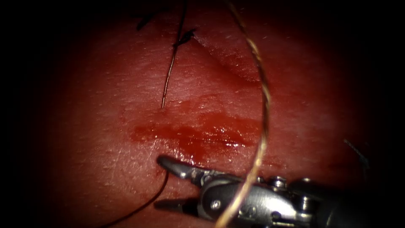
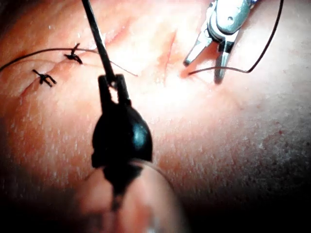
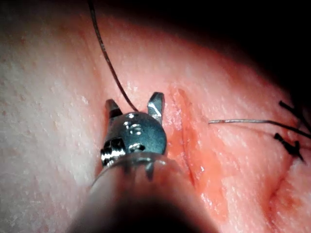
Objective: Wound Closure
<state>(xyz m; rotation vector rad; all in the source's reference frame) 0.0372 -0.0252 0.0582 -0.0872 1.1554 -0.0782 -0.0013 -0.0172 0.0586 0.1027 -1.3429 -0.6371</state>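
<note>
Right claw: the shiny silver right claw (image 1: 161, 182) is coming in from the right and lying low over the tissue. Its two jaws are standing wide apart and are holding nothing.
Left claw: the dark left claw (image 2: 112, 85) is squeezing its jaws together on a dark thin thread (image 2: 99, 41). That thread is going straight up from it.
Thread near the right claw: another bit of dark thin thread (image 1: 145, 205) is running out between the open silver jaws and curling away over the tissue.
Pale strand: a pale twisted strand (image 1: 265, 105) is hanging in a big curve in front of the silver claw.
Tissue: the pink-red pork tissue (image 1: 105, 126) is lying under everything.
Cut: the long open cut (image 3: 194, 145) is running just beside the right claw.
Red fluid: a wet red patch of fluid (image 1: 202, 135) is shining on the tissue, just past the silver jaws.
Knots: two small black knots (image 2: 73, 56) are sitting near each other on the tissue, and a thin loose thread end (image 1: 168, 71) is lying left of the cut.
Needle: I cannot tell which thin line is the curved needle, or whether it is in the tissue.
</note>
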